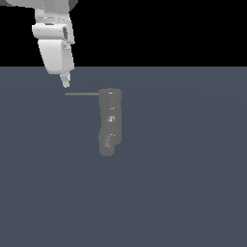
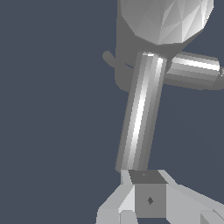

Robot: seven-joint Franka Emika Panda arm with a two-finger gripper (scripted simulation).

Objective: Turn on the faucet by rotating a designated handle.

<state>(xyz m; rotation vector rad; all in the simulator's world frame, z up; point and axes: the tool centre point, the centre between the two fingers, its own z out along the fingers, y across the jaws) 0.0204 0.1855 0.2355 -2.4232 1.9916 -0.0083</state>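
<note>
So colour-wise it's pretty muted here. The faucet (image 1: 109,120) is a dull mid-grey all over, with a couple of tiny pale specks on its middle segment, and its spout end is a shade darker. The handle (image 1: 81,94) is a thin dark-grey line from outside, but close up from the wrist it has bright silvery-white streaks running along its length (image 2: 141,113). The robot arm (image 1: 54,41) is white with light grey shading, and the gripper (image 1: 65,80) is the same pale white-grey. The floor (image 1: 183,183) is flat slate blue-grey, and the background above it is solid black.
</note>
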